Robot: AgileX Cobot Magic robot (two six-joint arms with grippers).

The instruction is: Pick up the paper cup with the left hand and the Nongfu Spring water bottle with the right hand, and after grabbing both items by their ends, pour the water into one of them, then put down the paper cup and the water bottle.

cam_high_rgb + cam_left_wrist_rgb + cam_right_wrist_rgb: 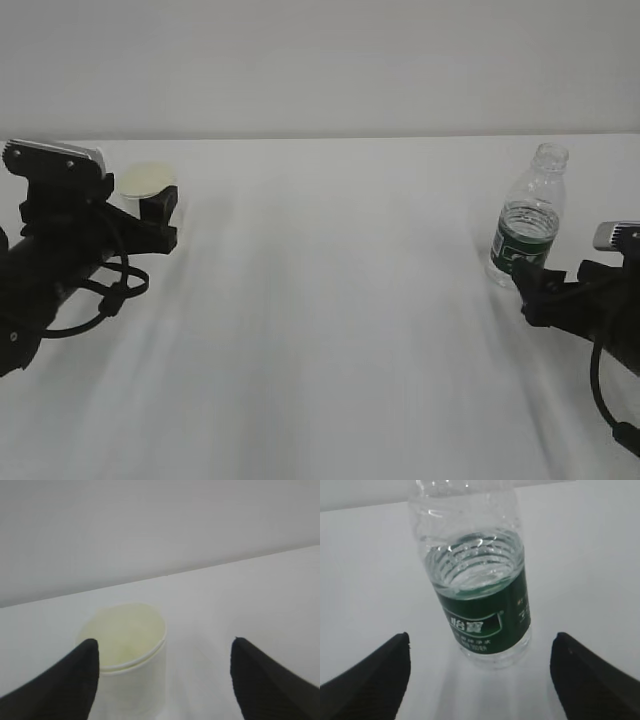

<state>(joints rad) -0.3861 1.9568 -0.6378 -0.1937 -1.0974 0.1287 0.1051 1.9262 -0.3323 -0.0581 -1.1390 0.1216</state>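
ext: white tapered paper cup (pixel 147 180) far L on white table (pixel 330 330), clear ribbed green-label bottle (pixel 527 218) far R, both upright | L wrist: black L gripper (pixel 162 680) jaws wide apart, cup off-centre by L finger (pixel 65 685), holds nothing – risk: nudge/tip or crush on closing | R wrist: black R gripper (pixel 480 672) wide apart, bottle ahead, untouched – capless, part full, may spill if knocked

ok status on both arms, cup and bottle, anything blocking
Left hand open, paper cup ahead of the jaws, nearer one. Right hand open, C'estbon water bottle upright ahead of jaws, ungripped. Nothing in the way.
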